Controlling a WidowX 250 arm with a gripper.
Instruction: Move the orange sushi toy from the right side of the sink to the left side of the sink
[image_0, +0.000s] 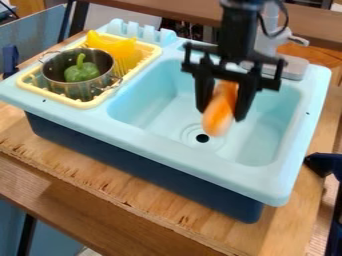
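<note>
The black gripper (224, 107) hangs over the basin of the light blue toy sink (153, 127), its fingers closed around an orange object (220, 112). The object has a paler lower end and dangles above the drain, tilted slightly. To the left, a metal pot (80, 90) stands in a yellow drying rack (87, 104), with a green pepper (81, 71) inside it. A yellow object (110, 46) lies in the rack behind the pot.
A grey faucet (270, 45) rises behind the basin, close to the arm. Light blue upright prongs (140, 32) line the sink's back left edge. The sink rests on a wooden board (133, 192); a dark object (324, 164) is at the right edge.
</note>
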